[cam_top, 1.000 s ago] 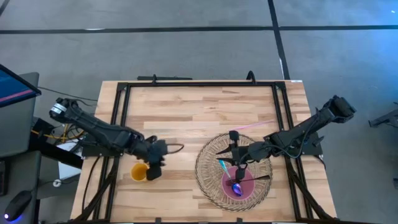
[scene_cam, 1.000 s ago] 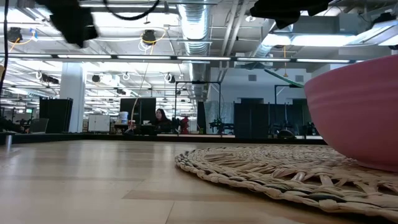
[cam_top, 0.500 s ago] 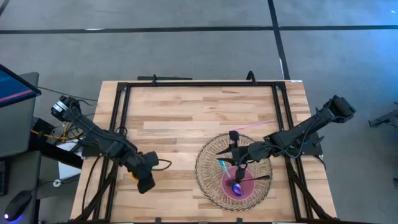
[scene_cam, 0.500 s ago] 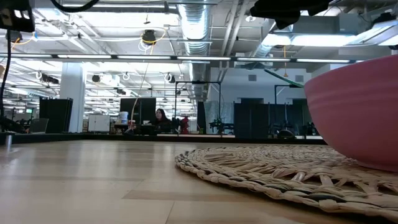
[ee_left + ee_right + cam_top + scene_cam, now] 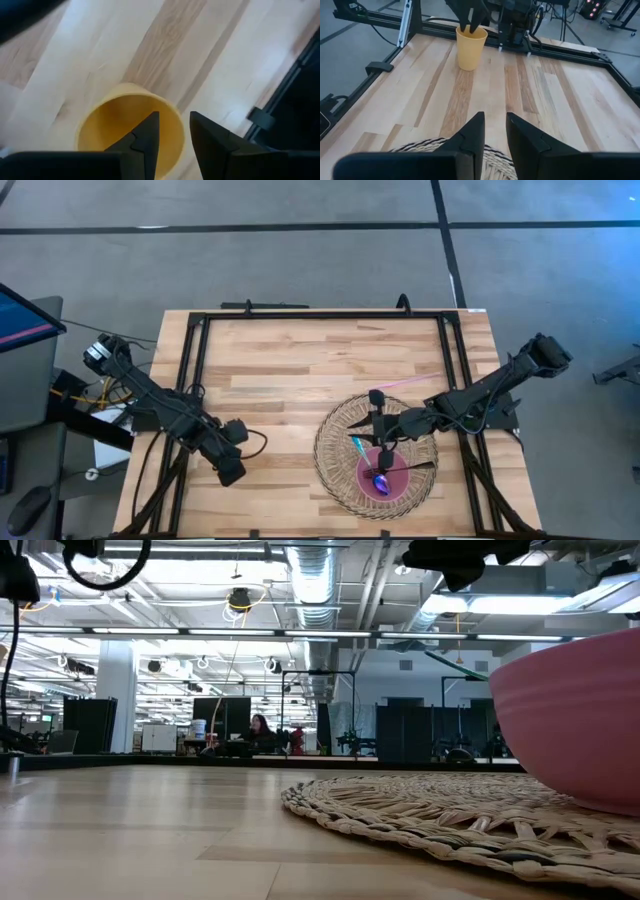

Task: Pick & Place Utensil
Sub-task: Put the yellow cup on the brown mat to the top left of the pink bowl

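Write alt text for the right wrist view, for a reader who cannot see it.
A yellow cup stands upright on the wooden table, with the left end effector poised over its rim. In front, the right end effector hangs above the edge of a woven placemat.

Left gripper (image 5: 231, 472) fingers nearly closed; right gripper (image 5: 380, 452) likewise.

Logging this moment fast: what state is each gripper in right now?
Left gripper: narrow gap between fingers, straddling the yellow cup rim; grip cannot be told.
Right gripper: nearly closed, holding nothing, above the woven placemat.
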{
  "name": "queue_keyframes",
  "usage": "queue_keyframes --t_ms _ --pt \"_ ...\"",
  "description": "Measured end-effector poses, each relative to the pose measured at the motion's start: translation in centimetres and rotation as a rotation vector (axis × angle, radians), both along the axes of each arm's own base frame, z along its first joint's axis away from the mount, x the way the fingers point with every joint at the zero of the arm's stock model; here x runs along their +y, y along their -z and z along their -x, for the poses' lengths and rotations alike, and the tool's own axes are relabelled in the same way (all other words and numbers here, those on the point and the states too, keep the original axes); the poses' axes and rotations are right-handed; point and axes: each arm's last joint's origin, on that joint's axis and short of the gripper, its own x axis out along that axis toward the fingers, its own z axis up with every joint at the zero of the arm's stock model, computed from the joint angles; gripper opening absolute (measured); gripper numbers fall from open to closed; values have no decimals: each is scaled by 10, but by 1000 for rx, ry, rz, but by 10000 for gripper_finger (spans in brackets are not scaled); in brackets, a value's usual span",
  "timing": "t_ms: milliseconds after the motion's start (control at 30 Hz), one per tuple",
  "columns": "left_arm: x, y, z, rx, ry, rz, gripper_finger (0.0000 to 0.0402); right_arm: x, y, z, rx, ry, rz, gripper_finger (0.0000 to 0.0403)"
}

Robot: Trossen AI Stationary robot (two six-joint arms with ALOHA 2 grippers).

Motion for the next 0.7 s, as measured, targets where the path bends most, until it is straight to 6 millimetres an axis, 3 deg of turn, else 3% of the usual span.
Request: queue_keyframes --t_ms 267,700 --pt "3 24 3 44 -4 -47 108 0 0 0 1 0 0 72" --pt "1 23 3 60 21 9 108 -1 0 0 1 3 1 72"
